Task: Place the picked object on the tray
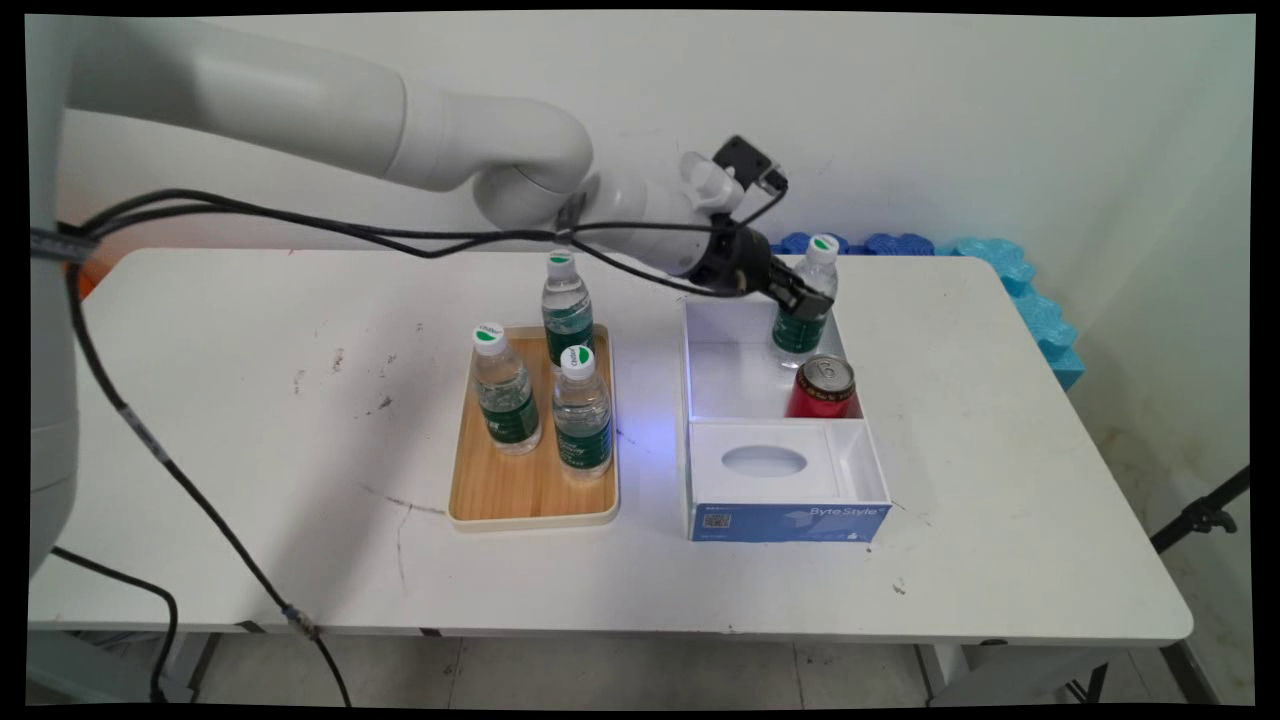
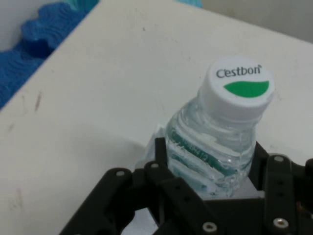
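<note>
My gripper [image 1: 805,297] is shut on a clear water bottle [image 1: 806,300] with a green label and a white cap, holding it upright in the far right corner of the white box [image 1: 700,345]. In the hand view the same bottle [image 2: 215,142] sits between the black fingers [image 2: 164,161], which press its sides just below the neck; my gripper [image 2: 210,169] closes around it. A red can [image 1: 822,387] stands in the same compartment, just in front of the bottle.
A wooden tray [image 1: 530,490] left of the box carries three more water bottles [image 1: 583,410]. The box's near part holds a white insert with an oval hole [image 1: 764,461]. Blue foam mats [image 1: 1030,290] lie beyond the table's far right edge. Black cables hang from the arm.
</note>
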### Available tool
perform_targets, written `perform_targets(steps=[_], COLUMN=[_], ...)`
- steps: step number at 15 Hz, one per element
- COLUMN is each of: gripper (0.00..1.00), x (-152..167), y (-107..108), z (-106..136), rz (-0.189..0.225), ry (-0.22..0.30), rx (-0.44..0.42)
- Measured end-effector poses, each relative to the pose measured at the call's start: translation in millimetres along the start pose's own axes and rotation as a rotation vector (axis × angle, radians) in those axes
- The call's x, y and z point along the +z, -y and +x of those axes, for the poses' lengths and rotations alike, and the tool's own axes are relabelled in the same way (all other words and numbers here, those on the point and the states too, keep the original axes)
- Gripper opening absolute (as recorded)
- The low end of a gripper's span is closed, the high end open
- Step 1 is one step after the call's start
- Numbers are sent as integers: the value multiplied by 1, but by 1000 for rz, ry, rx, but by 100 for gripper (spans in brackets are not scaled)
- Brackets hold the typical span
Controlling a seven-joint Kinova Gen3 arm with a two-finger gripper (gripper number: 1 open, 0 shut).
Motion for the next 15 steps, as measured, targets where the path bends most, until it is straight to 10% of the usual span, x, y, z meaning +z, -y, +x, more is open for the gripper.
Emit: perform_targets(steps=[8, 15], gripper=[0, 0], x=[-82, -192], y=[-6, 19], z=[60, 67], rz=[-13, -1], ry=[-69, 24], rx=[5, 69])
